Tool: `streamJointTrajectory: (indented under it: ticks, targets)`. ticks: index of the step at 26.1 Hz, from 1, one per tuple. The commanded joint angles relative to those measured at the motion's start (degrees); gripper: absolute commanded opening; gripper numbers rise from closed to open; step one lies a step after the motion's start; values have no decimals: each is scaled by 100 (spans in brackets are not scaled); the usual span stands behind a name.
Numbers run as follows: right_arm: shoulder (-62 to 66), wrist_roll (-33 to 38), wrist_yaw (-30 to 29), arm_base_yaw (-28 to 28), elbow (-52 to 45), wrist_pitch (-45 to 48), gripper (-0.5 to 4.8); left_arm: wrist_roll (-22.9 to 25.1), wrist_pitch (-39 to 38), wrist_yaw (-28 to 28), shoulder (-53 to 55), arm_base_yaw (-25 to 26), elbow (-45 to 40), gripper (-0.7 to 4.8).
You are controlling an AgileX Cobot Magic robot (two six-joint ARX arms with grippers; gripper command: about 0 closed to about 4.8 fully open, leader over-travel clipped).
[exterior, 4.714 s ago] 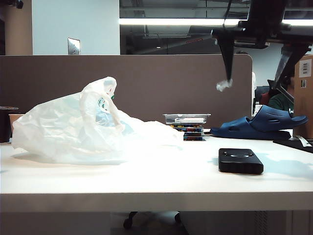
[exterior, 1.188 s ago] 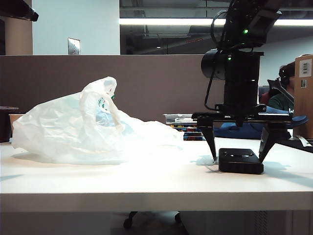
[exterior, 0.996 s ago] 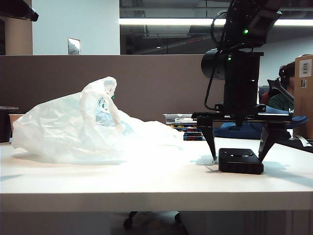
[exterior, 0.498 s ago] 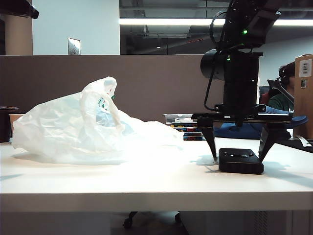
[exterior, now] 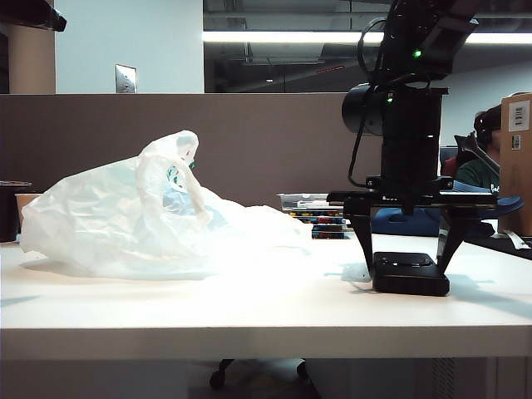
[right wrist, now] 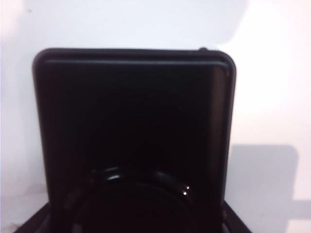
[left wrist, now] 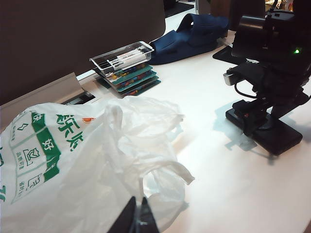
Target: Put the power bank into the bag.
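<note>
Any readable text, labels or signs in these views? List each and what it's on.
"环保": green print on the bag, partly creased; the smaller boxed characters are too small to read.
Barcode label on the cardboard box: too small to read.
Label on the clear case: blurred, unreadable.
Power bank: no legible text.

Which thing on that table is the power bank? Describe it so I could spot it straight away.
Look to the right end of the white table, away from the big crinkled plastic bag. Under the right gripper, its jaws straddling it, lies the power bank: a flat black slab with rounded corners, unlike the blue clog and stacked clear cases behind.
</note>
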Motion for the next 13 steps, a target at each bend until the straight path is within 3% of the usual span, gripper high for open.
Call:
streamJointTrajectory:
  ticks: [1, 10, 13]
  targets:
    - [22, -61, 31, 4, -13, -72, 309, 7, 74, 44, -11, 13, 20, -6]
    - [13, -562, 42, 4, -2, -267, 309, 4, 382, 42, -4, 13, 17, 4]
    - [-13, -636, 42, 4, 11, -247, 309, 2, 616, 42, -4, 13, 17, 62]
